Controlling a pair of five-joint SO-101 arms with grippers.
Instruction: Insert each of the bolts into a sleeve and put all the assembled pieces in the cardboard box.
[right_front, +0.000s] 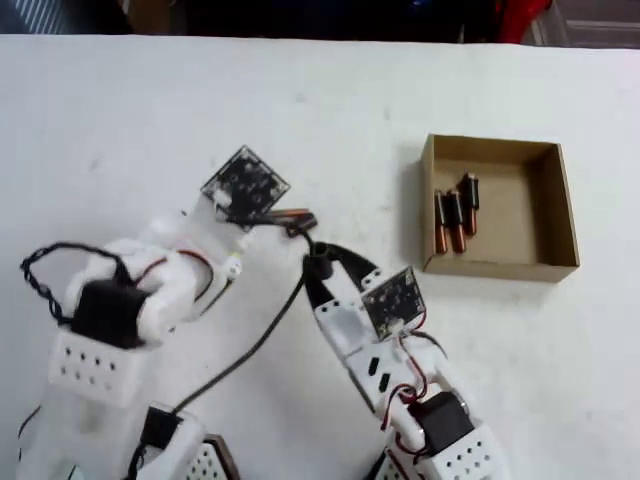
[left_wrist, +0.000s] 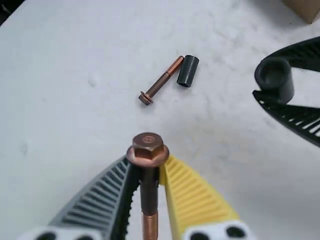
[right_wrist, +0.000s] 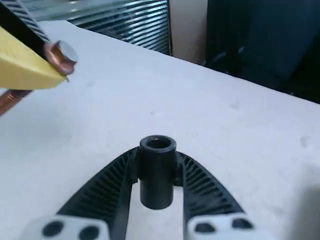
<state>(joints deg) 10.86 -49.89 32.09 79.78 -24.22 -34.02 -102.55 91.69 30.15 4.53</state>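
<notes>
My left gripper (left_wrist: 148, 162) is shut on a copper bolt (left_wrist: 148, 150), whose hex head sticks out past the grey and yellow fingertips. My right gripper (right_wrist: 157, 160) is shut on a black sleeve (right_wrist: 157, 172), held upright with its open bore up. In the high view the left gripper (right_front: 297, 222) and right gripper (right_front: 320, 262) sit close together at the table's middle, left of the cardboard box (right_front: 497, 268). Three assembled pieces (right_front: 455, 215) lie in the box. A loose bolt (left_wrist: 161, 81) and a loose sleeve (left_wrist: 188, 70) lie side by side on the table.
The white table (right_front: 330, 110) runs wide behind and to the left of the arms. A black cable (right_front: 255, 345) crosses the table between the two arm bases. Dark furniture and blinds (right_wrist: 125, 25) stand beyond the far edge.
</notes>
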